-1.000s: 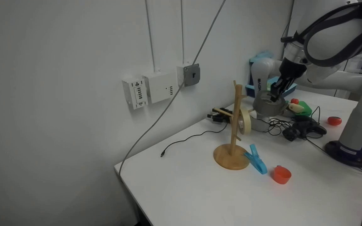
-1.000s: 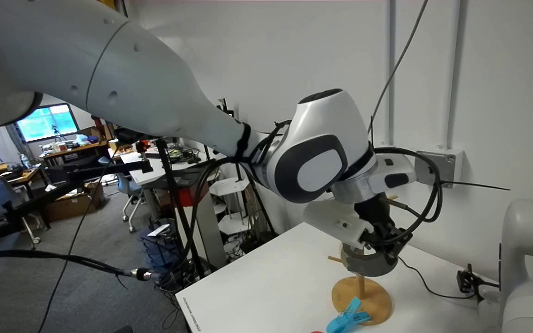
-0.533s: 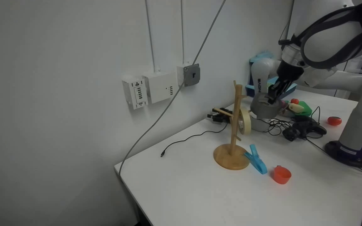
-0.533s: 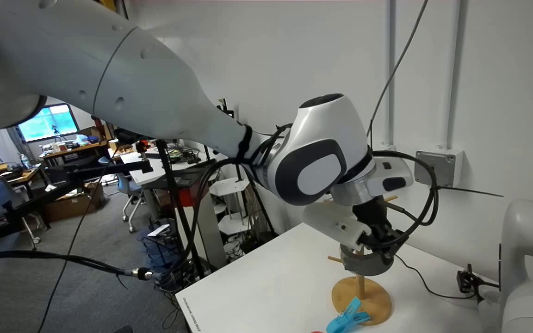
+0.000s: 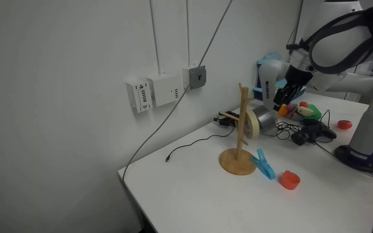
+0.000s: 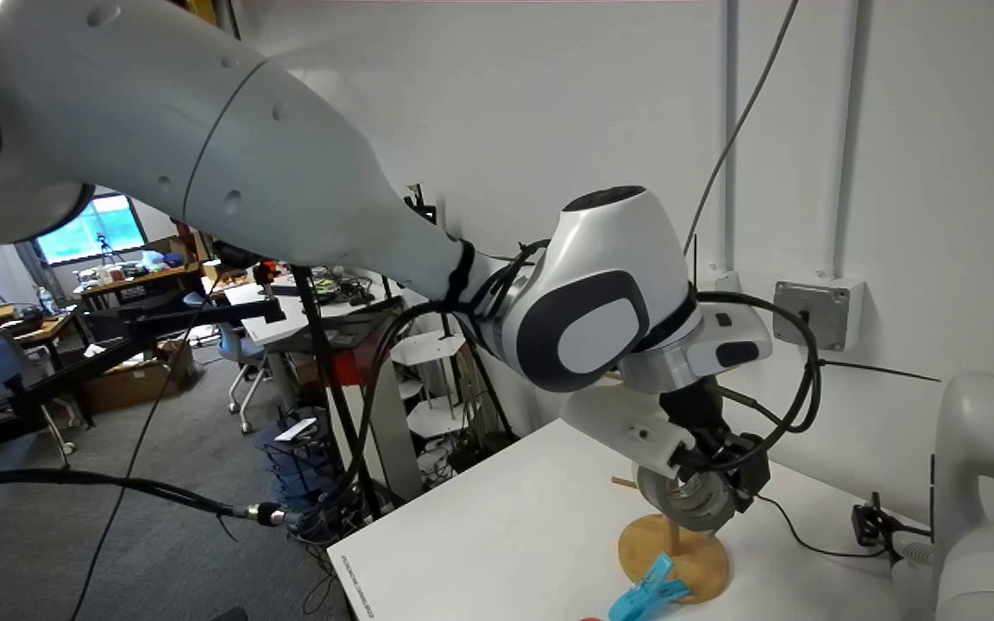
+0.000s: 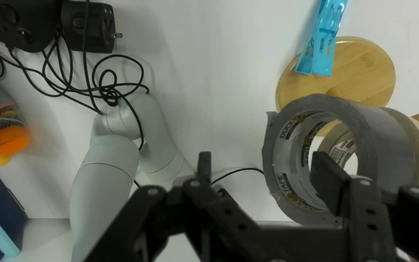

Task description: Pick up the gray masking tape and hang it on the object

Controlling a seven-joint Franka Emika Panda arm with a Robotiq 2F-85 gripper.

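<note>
One gray tape roll (image 5: pixel 265 118) is hanging at the wooden stand (image 5: pixel 241 132), tilting, nxt to the cream roll (image 5: pixel 255 125), its hole showing in wrist view; exact hang pt is hiding. Gripper (image 7: pixel 262 158) is standing wide, fingers (image 7: pixel 204 169) well apart, one overlapping that hole. Blue clip (image 7: pixel 320 49) is lying at stand's foot, red cup (image 5: pixel 290 180) near.

A rounded pale-grey arm (image 6: pixel 307 172) wears looped black cable (image 6: pixel 813 379) toward four o'clock; round silver screws (image 7: pixel 195 183) dot its black gripper (image 7: pixel 263 165).
</note>
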